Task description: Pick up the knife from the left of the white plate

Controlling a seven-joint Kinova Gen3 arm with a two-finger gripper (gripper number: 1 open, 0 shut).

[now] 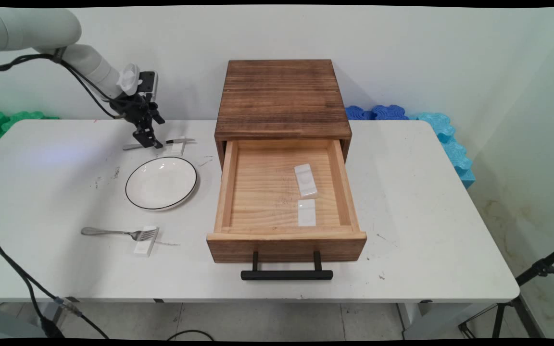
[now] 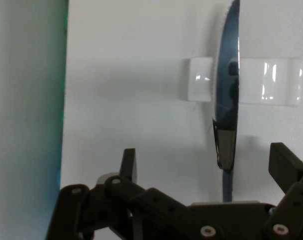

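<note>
Desk [image 1: 426, 202]: white, carries everything.

Wooden cabinet [image 1: 282, 98]: at the back-centre of the desk. Its drawer [image 1: 226, 192] is pulled fully out toward the near edge, w/ the black handle [image 1: 286, 275] in front. Inside the drawer are 2 small white rests, one upright-ish [image 1: 306, 180] and one flat [image 1: 307, 212], just beside each other. No cutlery in the drawer.

Plate [image 1: 160, 183]: white w/ dark rim, sits left of the drawer, nothing on it.

Hand [image 1: 147, 139]: down low at the far side of the plate, right over the knife's handle end. In the hand view the fingers [image 2: 129, 162] are spread wide, w/ the handle running up btwn them. No pinch visible; can't tell if either pad touches the metal.

Fork [image 1: 118, 233]: lies on the desk near the front-left, tines propped on a white rest [image 1: 144, 241], well apart from the hand.

Knife [image 1: 161, 143]: lies on the desk beyond the plate, blade across a clear-white rest [image 1: 177, 146]. Hand view shows the blade [image 2: 229, 90] crossing that rest [image 2: 271, 87].

As things lie: plate, fork + knife are out on the desk, each utensil on its rest, and 2 spare rests are in the open drawer.
</note>
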